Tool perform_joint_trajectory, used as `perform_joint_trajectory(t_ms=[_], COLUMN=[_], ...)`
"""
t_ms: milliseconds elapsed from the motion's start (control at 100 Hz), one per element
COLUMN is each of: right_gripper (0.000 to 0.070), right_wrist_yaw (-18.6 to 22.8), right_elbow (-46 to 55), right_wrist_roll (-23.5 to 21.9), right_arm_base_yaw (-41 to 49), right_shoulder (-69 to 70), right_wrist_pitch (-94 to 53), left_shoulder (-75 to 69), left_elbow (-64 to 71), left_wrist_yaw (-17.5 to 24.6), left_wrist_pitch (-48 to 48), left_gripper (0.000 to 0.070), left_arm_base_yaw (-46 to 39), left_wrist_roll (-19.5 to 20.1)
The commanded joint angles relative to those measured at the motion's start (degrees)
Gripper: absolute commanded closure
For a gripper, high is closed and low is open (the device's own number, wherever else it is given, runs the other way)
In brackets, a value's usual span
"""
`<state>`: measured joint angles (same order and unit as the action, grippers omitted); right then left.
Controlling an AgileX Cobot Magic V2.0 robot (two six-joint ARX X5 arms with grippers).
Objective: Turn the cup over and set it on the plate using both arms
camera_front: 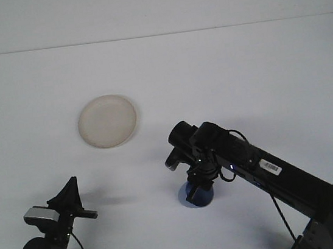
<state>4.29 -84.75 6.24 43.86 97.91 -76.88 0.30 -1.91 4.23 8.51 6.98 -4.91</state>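
The blue cup (pixel 199 196) stands low on the white table, in front of centre, with only its lower part showing. My right gripper (pixel 197 182) points straight down onto it and is shut on the blue cup. The arm stretches in from the lower right. The cream plate (pixel 108 121) lies flat and bare at the left of centre, well apart from the cup. My left gripper (pixel 72 193) rests at the bottom left, far from both.
The white table (pixel 258 75) runs back to a pale wall. The right arm's long black link (pixel 284 176) crosses the lower right of the table.
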Motion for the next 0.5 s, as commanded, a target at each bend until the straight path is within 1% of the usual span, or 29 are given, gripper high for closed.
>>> perform_joint_trajectory(t_ms=[0, 30, 120, 170, 210, 310, 350, 430, 460, 490], right_gripper=[0.0684, 0.0649, 0.0475, 0.0417, 0.0398, 0.0383, 0.0341, 0.0234, 0.0215, 0.0211], right_wrist_yaw=[0.0, 0.0, 0.1, 0.2, 0.2, 0.2, 0.2, 0.2, 0.2, 0.2], right_elbow=[-1.5, -1.5, -1.5, -1.5, -1.5, -2.0, -2.5, -4.0, -4.8, -5.7], right_wrist_roll=[0.9, 0.9, 0.9, 0.9, 0.9, 1.1, 1.1, 1.2, 1.2, 1.3], right_arm_base_yaw=[0.7, 0.8, 1.0, 1.0, 1.0, 0.9, 0.9, 0.9, 0.9, 0.9], right_shoulder=[1.2, 1.3, 1.3, 1.3, 1.3, 1.2, 1.2, 1.2, 1.1, 1.1], right_wrist_pitch=[-1.7, -1.7, -1.7, -1.7, -1.7, -1.7, -1.7, -1.7, -1.7, -1.7], left_shoulder=[-0.1, -0.1, -0.1, -0.1, -0.1, -0.1, -0.1, -0.1, -0.1, -0.1], left_elbow=[1.1, 1.1, 1.1, 1.1, 1.1, 1.1, 1.1, 1.1, 1.1, 1.1], left_wrist_yaw=[0.1, 0.1, 0.1, 0.1, 0.1, 0.1, 0.1, 0.1, 0.1, 0.1], left_wrist_pitch=[0.6, 0.6, 0.6, 0.6, 0.6, 0.6, 0.6, 0.6, 0.6, 0.6], left_gripper=[0.0687, 0.0687, 0.0687, 0.0687, 0.0687, 0.0687, 0.0687, 0.0687, 0.0687, 0.0687], left_arm_base_yaw=[0.0, 0.0, 0.0, 0.0, 0.0, 0.0, 0.0, 0.0, 0.0, 0.0], left_wrist_roll=[0.8, 0.8, 0.8, 0.8, 0.8, 0.8, 0.8, 0.8, 0.8, 0.8])
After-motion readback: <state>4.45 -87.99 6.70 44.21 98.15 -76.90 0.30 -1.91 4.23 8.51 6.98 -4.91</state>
